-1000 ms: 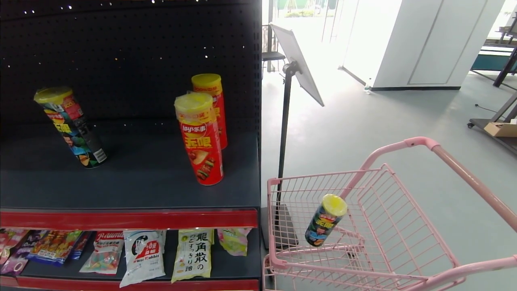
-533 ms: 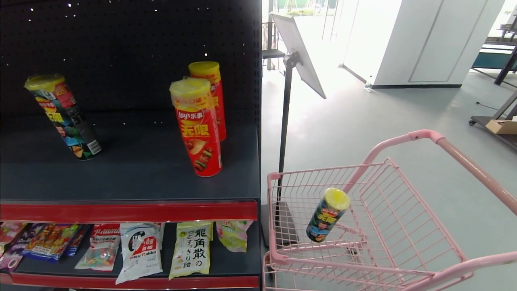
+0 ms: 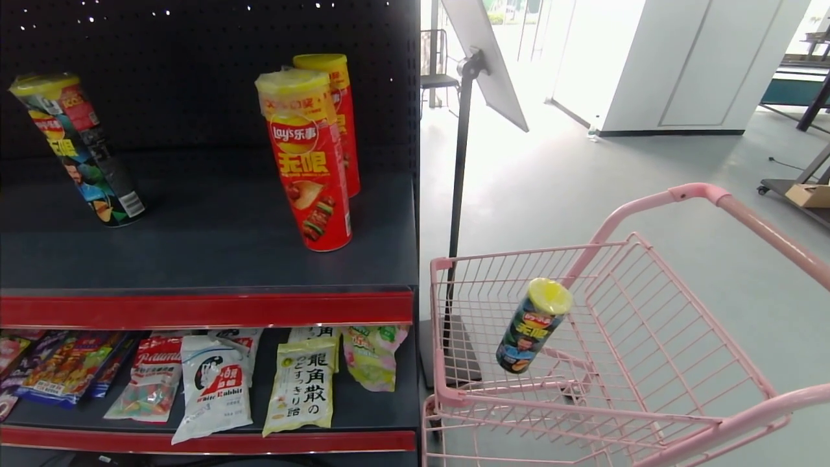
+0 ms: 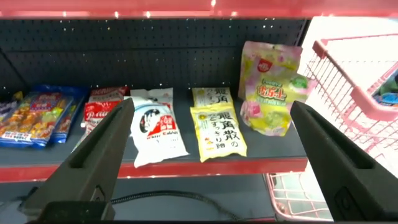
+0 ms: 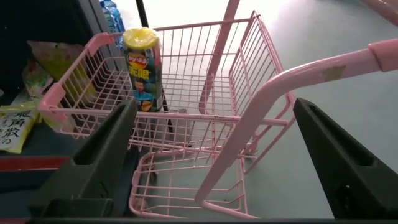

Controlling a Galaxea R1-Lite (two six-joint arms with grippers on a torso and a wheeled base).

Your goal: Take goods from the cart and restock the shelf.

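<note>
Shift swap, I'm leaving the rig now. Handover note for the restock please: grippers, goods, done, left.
Left gripper: open, empty, facing the snack bags on the lower shelf.
Right gripper: open, empty, facing the cart.
Goods: one cart can in the basket. On the top shelf are the front red can, the rear red can behind it, and the dark can at left.
Done: three cans shelved.
Left: grasp the cart can and set it on the top shelf.

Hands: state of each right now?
Left hand: open, holding nothing.
Right hand: open, holding nothing.
</note>
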